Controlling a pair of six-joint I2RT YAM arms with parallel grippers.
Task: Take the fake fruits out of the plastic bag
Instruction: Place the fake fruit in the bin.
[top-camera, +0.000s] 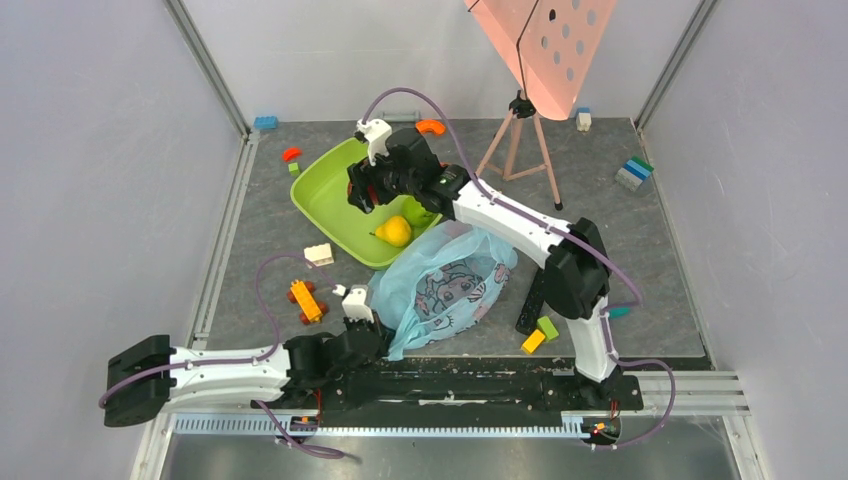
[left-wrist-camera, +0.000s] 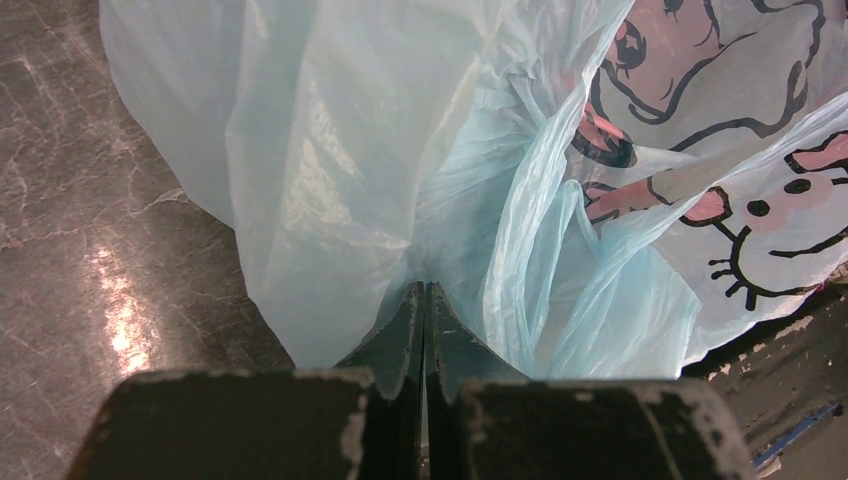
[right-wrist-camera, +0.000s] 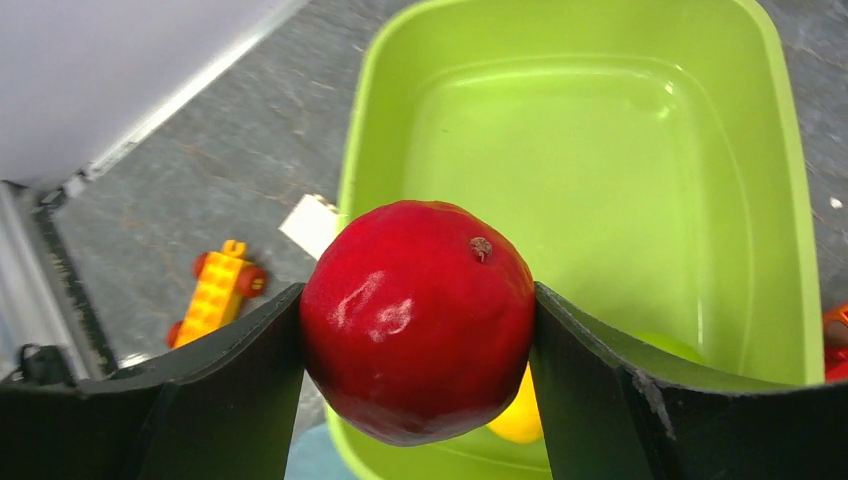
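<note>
- The right gripper (right-wrist-camera: 418, 300) is clamped on 1 red fruit (right-wrist-camera: 415, 320), its 2 fingers pressing the fruit's left and right sides.
- Seen from the top camera, that gripper hangs over the green tub (top-camera: 325, 195), with the fruit above the tub's floor and not touching it.
- 1 yellow fruit (top-camera: 394, 231) lies inside the tub, at the end nearest the bag.
- The light-blue bag (top-camera: 445, 285) lies crumpled on the table (top-camera: 640, 250), just beside the tub.
- The left gripper (left-wrist-camera: 425, 292) has its fingers pressed together on a fold at the bag's near-left edge.
- A white block (top-camera: 319, 254) and a yellow toy car (top-camera: 308, 300) sit left of the bag.
</note>
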